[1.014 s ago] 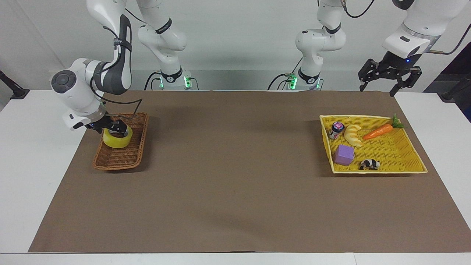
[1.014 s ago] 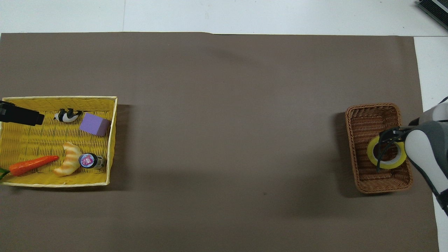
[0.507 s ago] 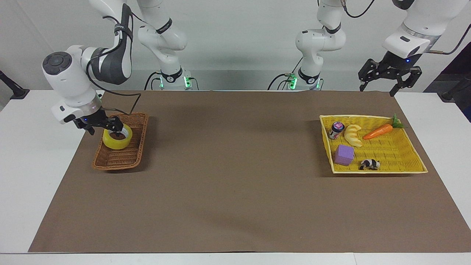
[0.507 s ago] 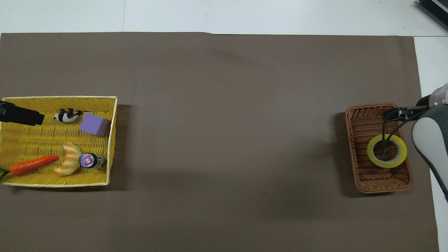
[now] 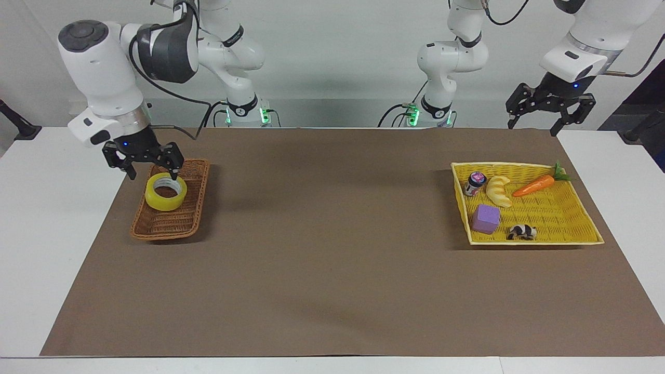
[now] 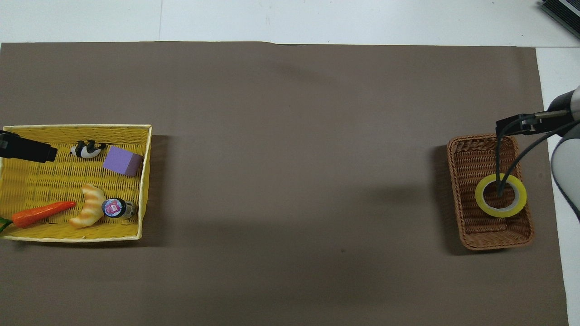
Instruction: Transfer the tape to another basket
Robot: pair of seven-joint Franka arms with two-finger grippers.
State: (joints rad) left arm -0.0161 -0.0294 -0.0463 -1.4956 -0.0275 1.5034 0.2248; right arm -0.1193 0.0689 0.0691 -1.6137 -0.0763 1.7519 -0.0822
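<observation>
1. The wide yellow roll of tape (image 5: 165, 191) lay flat, hole upward, in the narrow brown wicker basket (image 5: 156, 227).
2. The right gripper (image 5: 144, 165) hung well above it and off to one side, jaws spread wide and empty.
3. The left gripper (image 5: 550, 112), also open and empty, waited well apart, above the table's edge near the flat bright-yellow woven tray (image 5: 566, 218).

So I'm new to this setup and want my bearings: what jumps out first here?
The yellow tape lies in the brown wicker basket at the right arm's end of the table, with the open right gripper well above it and off to one side, holding nothing. At the left arm's end sits a bright yellow tray of small toys, including an orange carrot. The left gripper waits, open, raised near that tray.
</observation>
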